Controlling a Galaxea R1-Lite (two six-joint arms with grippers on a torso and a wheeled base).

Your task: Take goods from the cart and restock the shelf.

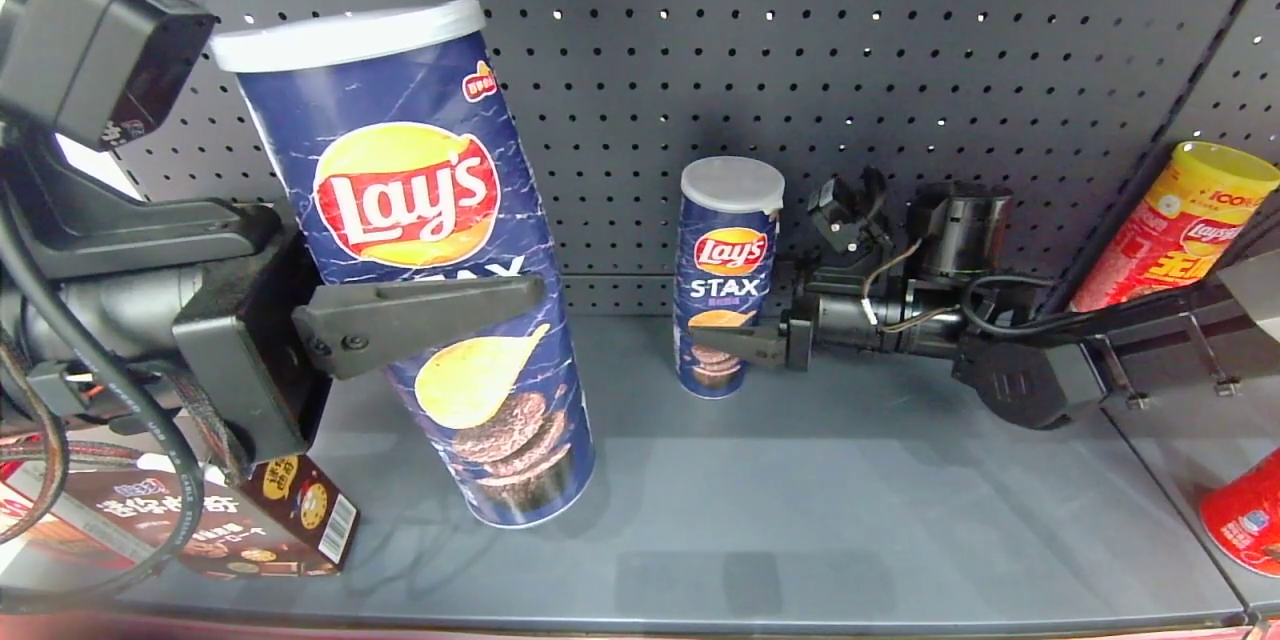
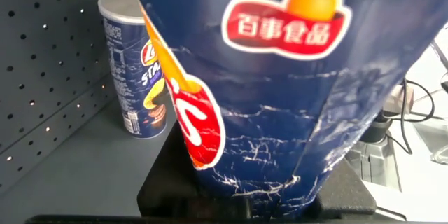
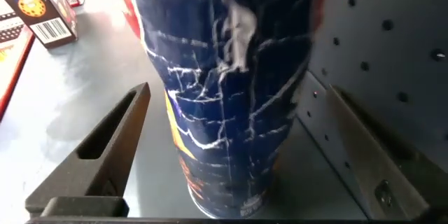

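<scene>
My left gripper (image 1: 470, 312) is shut on a tall blue chip can (image 1: 400, 190) with a white lid. It holds the can tilted over the front left of the grey shelf (image 1: 850, 500), base down at the shelf surface. The left wrist view shows this held can (image 2: 280, 112) up close, and a second can (image 2: 133, 77) beyond it. That second blue can (image 1: 728, 270) stands upright near the pegboard. My right gripper (image 1: 735, 340) is open around its lower half. In the right wrist view the can (image 3: 224, 98) stands between the fingers (image 3: 105, 154) with gaps on both sides.
A brown snack box (image 1: 230, 530) lies at the shelf's front left corner. Past a divider on the right stand a yellow and red can (image 1: 1180, 230) and a red can (image 1: 1250, 520). The pegboard (image 1: 800, 40) closes the back; bare shelf lies in the middle front.
</scene>
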